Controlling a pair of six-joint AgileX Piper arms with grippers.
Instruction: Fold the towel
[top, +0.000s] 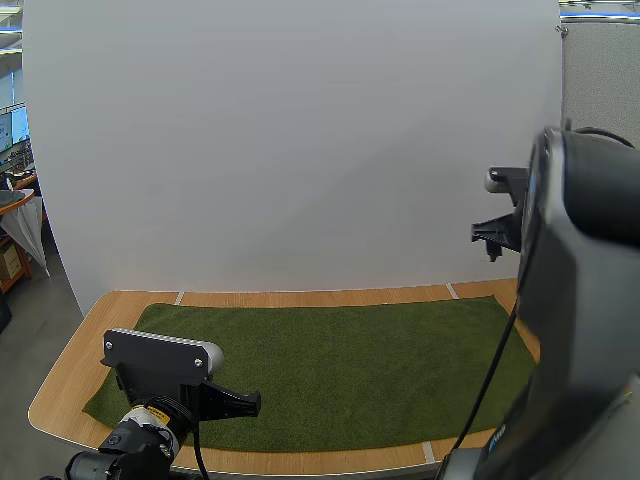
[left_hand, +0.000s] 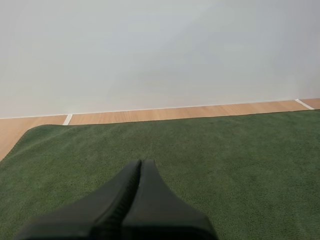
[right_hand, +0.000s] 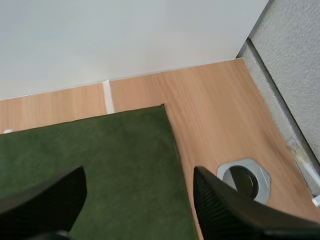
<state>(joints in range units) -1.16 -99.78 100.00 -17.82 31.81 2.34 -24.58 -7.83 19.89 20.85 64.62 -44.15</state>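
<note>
High view: the towel (top: 350, 370) lies flat on the bench (top: 62, 395). The left gripper (top: 240, 402) sits low over its near-left edge, the right gripper (top: 492, 235) high, and the right arm hides the near-right corner.

Left wrist: jaws together, so a pinch would likely slide off.

Right wrist: jaws apart above the far-right corner; descending off-edge risks bunching.

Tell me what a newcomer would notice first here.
A dark green towel lies spread flat over most of the wooden table. The left gripper, shut, sits low over the towel's near left part, while the right gripper, open, hangs above its far right corner.
</note>
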